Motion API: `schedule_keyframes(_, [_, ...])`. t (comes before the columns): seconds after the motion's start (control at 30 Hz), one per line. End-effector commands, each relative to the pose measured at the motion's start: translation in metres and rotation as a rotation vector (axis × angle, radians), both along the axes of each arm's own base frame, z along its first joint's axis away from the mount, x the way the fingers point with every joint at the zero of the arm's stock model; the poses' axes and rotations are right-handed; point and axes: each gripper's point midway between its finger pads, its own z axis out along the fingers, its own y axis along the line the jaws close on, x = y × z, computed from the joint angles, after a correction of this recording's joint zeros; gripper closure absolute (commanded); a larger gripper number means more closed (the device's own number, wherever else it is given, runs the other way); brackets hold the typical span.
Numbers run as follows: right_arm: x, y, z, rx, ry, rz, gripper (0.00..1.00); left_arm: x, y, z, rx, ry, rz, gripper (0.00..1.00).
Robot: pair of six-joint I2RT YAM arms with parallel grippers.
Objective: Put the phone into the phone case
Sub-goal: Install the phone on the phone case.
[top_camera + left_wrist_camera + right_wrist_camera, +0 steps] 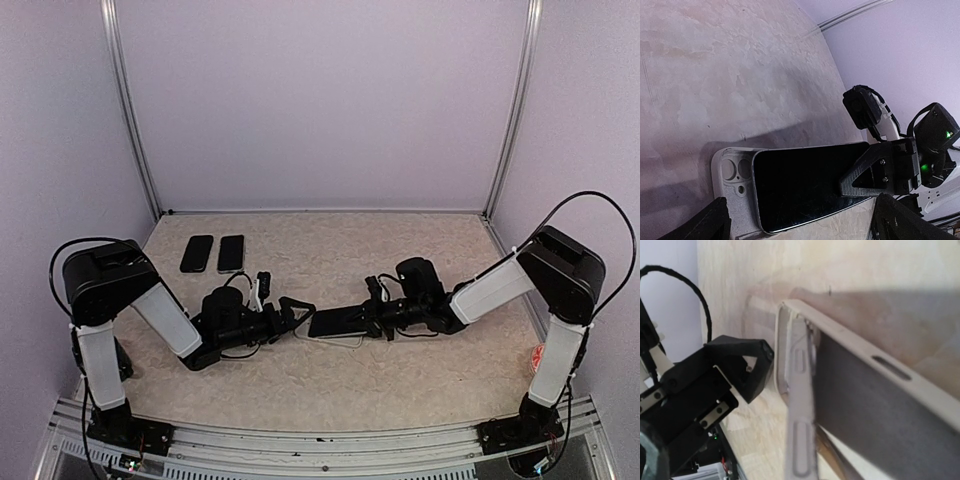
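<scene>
The black phone [335,322] lies at the table's middle, over the clear phone case [346,341]. In the left wrist view the phone [805,185] covers most of the case [732,192]; the case's camera holes stay uncovered at the left end. My right gripper [378,318] grips the phone's right end, one finger [872,172] on its screen. My left gripper [293,310] is open and empty just left of the phone, its fingers [707,222] on either side of the view. The right wrist view shows the phone's side edge [801,440] against the case rim [865,365].
Two other black phones [197,253] [231,253] lie side by side at the back left. Lilac walls close in the back and both sides. The left gripper's body [715,390] sits close to the case's left end.
</scene>
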Motion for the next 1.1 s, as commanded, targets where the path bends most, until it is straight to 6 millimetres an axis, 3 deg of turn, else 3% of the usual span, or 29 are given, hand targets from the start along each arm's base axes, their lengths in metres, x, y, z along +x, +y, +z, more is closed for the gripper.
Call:
schedule_keyframes(0.0, [-0.005,0.015,0.004,0.055,0.02,0.043,1.0,-0.004,-0.005,-0.004,0.007,0.01,-0.013,0.01])
schedule_keyframes(0.6, [-0.002,0.021,-0.011,0.076,0.082,0.019,1.0,-0.017,-0.018,-0.002,-0.034,0.028,-0.059,0.01])
schedule_keyframes(0.77, [-0.003,0.023,-0.014,0.089,0.095,0.019,1.0,-0.019,-0.013,-0.003,-0.031,0.027,-0.045,0.01])
schedule_keyframes(1.07, [-0.003,0.02,-0.012,0.077,0.085,0.009,1.0,0.006,0.009,0.014,0.044,-0.034,0.041,0.01])
